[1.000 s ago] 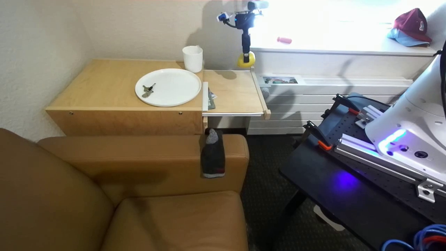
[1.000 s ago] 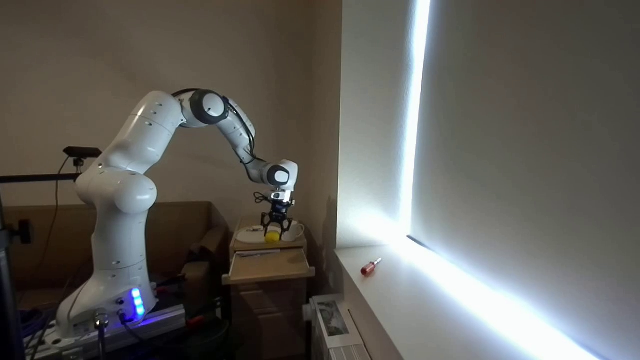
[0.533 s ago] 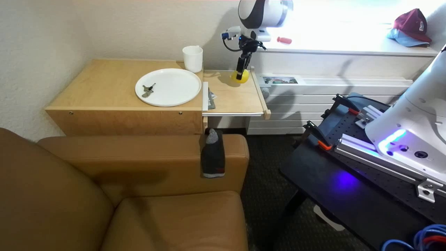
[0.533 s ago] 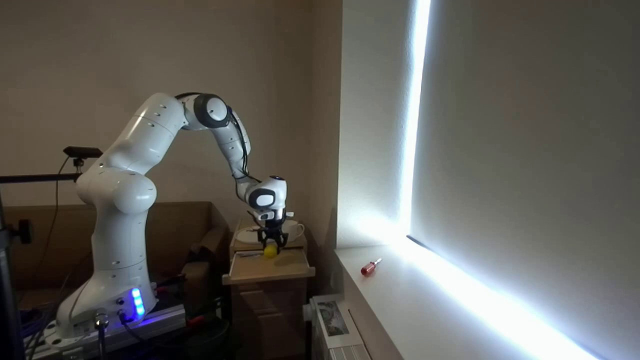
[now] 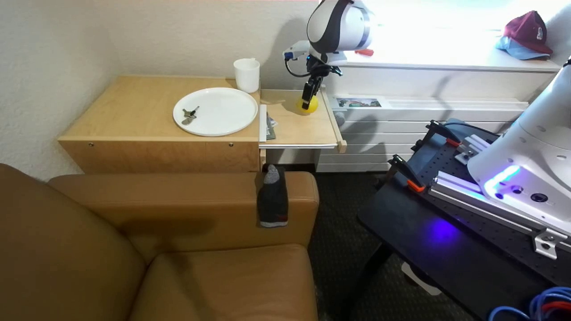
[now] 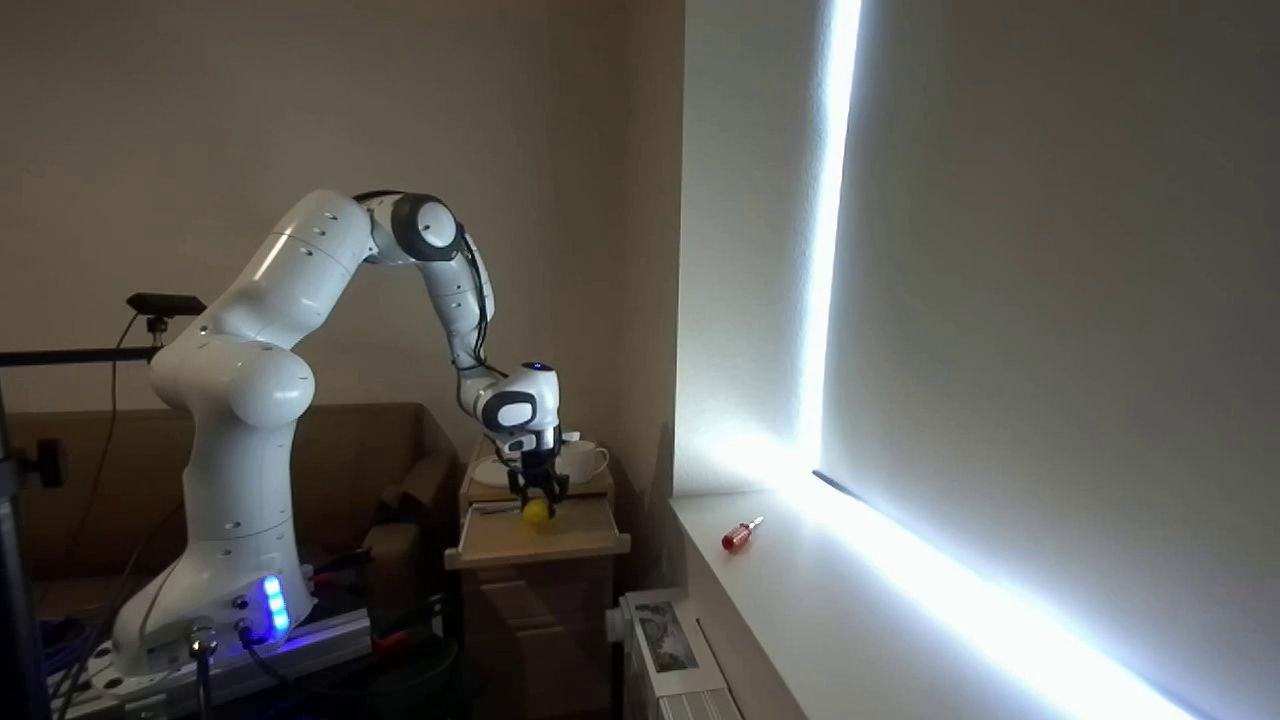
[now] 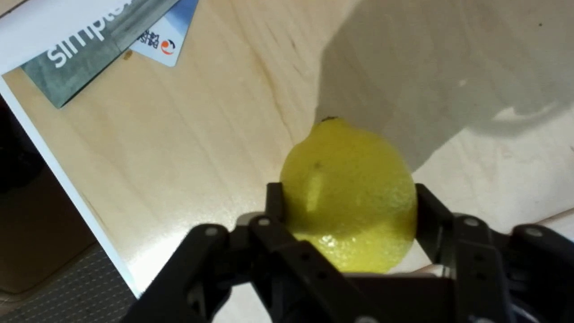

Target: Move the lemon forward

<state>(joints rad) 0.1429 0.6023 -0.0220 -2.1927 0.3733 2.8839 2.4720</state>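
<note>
The lemon [image 7: 350, 179] is bright yellow and sits between the two black fingers of my gripper [image 7: 350, 202] in the wrist view. The fingers press on it from both sides, so the gripper is shut on it. In both exterior views the lemon [image 5: 314, 104] [image 6: 537, 513] is low over the pulled-out wooden drawer board [image 5: 303, 129]. I cannot tell whether it touches the board. In an exterior view the gripper [image 5: 306, 105] points down, slightly tilted, and hides part of the lemon.
A white plate [image 5: 232, 111] with keys [image 5: 189, 116] and a white cup [image 5: 246, 76] stand on the cabinet top. Cards [image 7: 107, 45] lie at the board's inner edge. A wooden lip [image 5: 333, 118] closes its outer edge. A red screwdriver [image 6: 738, 537] lies on the windowsill.
My gripper has carried the lemon down from above the board's back edge to low over the board. The arm has tilted at the wrist.
</note>
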